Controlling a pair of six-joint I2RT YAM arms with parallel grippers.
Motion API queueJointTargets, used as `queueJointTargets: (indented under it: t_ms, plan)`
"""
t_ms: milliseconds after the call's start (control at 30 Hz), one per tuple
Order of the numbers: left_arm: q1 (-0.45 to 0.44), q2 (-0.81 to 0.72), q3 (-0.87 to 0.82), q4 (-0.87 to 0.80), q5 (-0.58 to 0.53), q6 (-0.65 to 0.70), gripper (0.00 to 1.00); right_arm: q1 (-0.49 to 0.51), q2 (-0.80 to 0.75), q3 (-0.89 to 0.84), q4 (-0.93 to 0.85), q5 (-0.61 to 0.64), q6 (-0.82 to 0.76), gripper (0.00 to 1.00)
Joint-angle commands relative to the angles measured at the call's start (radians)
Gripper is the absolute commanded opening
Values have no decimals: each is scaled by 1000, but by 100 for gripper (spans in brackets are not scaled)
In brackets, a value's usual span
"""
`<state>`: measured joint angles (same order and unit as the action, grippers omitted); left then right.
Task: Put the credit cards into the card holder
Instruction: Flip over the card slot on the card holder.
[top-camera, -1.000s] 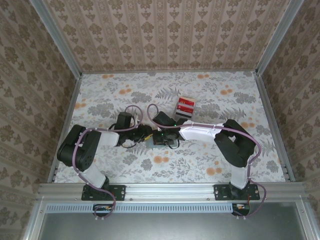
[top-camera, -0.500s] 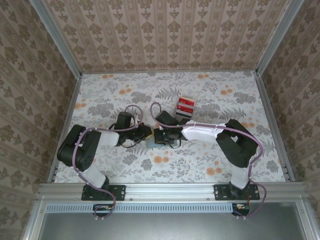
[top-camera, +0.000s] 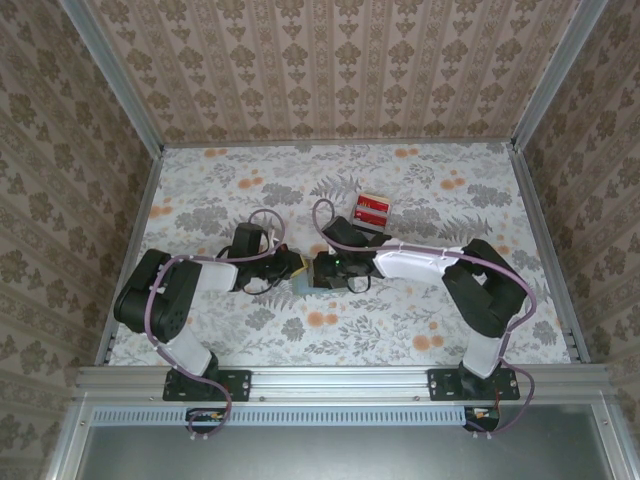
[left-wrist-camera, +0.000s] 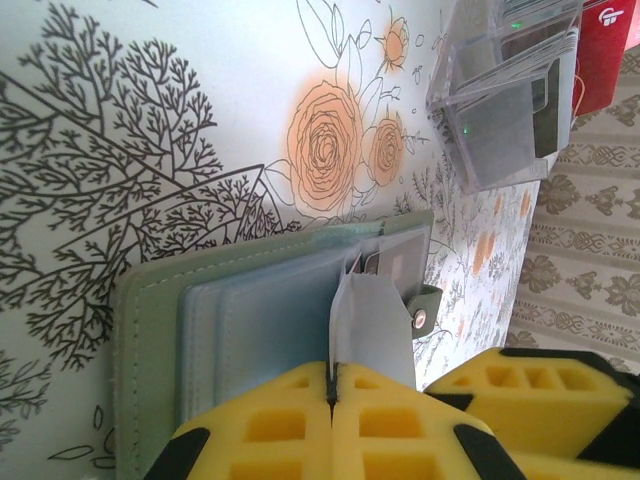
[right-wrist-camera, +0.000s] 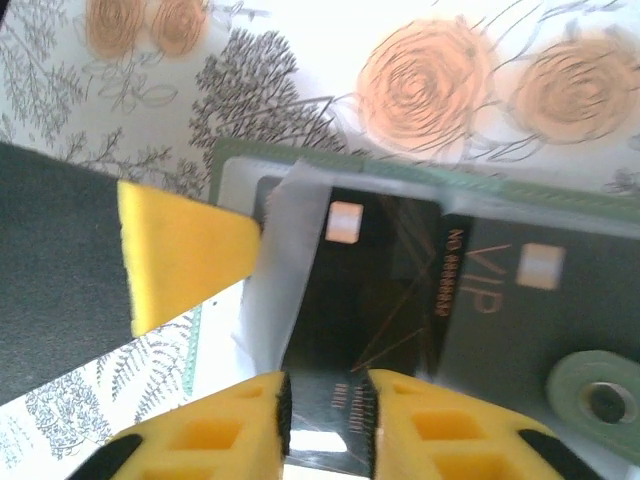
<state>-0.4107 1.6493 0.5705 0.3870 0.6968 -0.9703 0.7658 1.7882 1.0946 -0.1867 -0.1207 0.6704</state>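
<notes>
The grey-green card holder (left-wrist-camera: 150, 310) (top-camera: 305, 286) lies open on the flowered table, small between both grippers. My left gripper (left-wrist-camera: 332, 395) is shut on a pale clear sleeve (left-wrist-camera: 375, 320) of the holder and lifts it. A black credit card (right-wrist-camera: 370, 300) with VIP lettering sits partway in that sleeve. My right gripper (right-wrist-camera: 325, 420) is open a little at the card's near end, and the card's face shows in the gap. More credit cards, the top one red (top-camera: 372, 209), sit in a clear box (left-wrist-camera: 500, 100).
My two grippers (top-camera: 300, 270) (top-camera: 318, 272) meet at the table's middle, fingertips almost touching. The card box (top-camera: 370, 213) stands just behind the right arm. Metal rails and patterned walls border the table (top-camera: 450, 330), with bare cloth to the front right.
My left jaws have closed fully on the sleeve. My right jaws, shut before, have parted slightly, and the right arm's forearm has swung a little to the right.
</notes>
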Motion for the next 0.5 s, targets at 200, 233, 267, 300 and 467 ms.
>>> queueJointTargets:
  t_ms: [200, 233, 267, 300, 467]
  plan:
    - [-5, -29, 57, -107, -12, 68, 3, -14, 31, 0, -28, -35, -10, 6]
    - [-6, -35, 62, -119, -16, 72, 4, -11, 39, 2, -27, -36, -11, 6]
    - [-10, -42, 67, -137, -19, 79, 4, -10, 48, 3, -25, -39, -9, 6]
    - [-13, -48, 77, -156, -25, 85, 5, -7, 55, 6, -21, -39, -10, 6]
    - [-37, -67, 124, -240, -46, 117, 9, 1, 106, 34, -30, -43, -17, 6]
